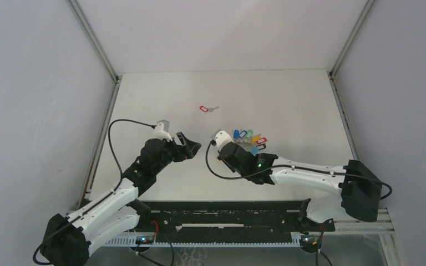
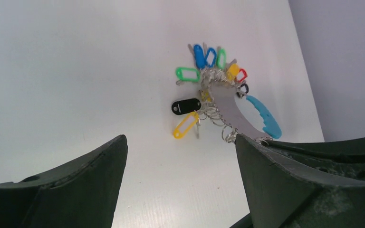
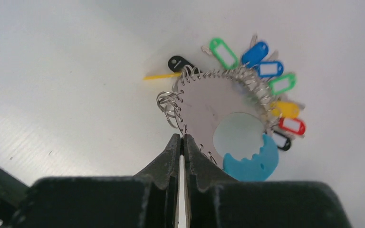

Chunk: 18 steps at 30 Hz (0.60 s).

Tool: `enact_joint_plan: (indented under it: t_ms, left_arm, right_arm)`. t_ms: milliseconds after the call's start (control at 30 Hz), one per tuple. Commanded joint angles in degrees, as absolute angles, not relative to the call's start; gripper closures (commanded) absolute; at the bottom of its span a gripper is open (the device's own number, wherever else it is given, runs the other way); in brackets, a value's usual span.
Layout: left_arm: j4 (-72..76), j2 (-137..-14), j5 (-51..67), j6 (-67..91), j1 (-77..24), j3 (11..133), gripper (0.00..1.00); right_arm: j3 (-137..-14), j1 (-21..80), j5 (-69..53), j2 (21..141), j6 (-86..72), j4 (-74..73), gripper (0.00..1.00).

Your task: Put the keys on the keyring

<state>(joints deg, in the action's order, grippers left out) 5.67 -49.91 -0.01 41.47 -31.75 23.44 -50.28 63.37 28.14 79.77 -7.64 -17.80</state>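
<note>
Step in hand looks like lifting to hand over: right gripper shut, pinching the rim of the large keyring of grey metal and light-blue band, fringed with coloured tags; left gripper gapes empty just beside it; small silver key with red oval plastic tag lies well beyond the keyring; left likely must take the keyring next.

White matte table. Two things on it. Red-tagged key lies flat and alone toward the far middle. Keyring sits near centre, at 4 o'clock from the key, well apart. The keyring has a grey plate, a light-blue piece, wire loops, and green, blue, yellow, red and black tags fanned on the surface.
</note>
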Motion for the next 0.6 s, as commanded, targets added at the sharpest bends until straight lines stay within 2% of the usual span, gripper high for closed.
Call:
enact_joint_plan:
  t_ms: [0, 233, 567]
  left_arm:
    - [5.0, -46.0, -1.4, 41.1, -31.2, 22.3, 0.12]
    - [9.2, -42.0, 2.3, 38.8, -31.2, 21.7, 0.12]
    - [14.0, -41.7, 11.2, 33.6, -31.3, 23.1, 0.12]
  right_arm:
    - [-49.7, 64.3, 21.6, 74.2, 4.2, -10.2, 1.00]
    - [-44.8, 62.7, 10.7, 64.5, 13.8, -2.4, 1.00]
    - [-38.8, 45.4, -17.7, 59.2, 15.3, 2.6, 1.00]
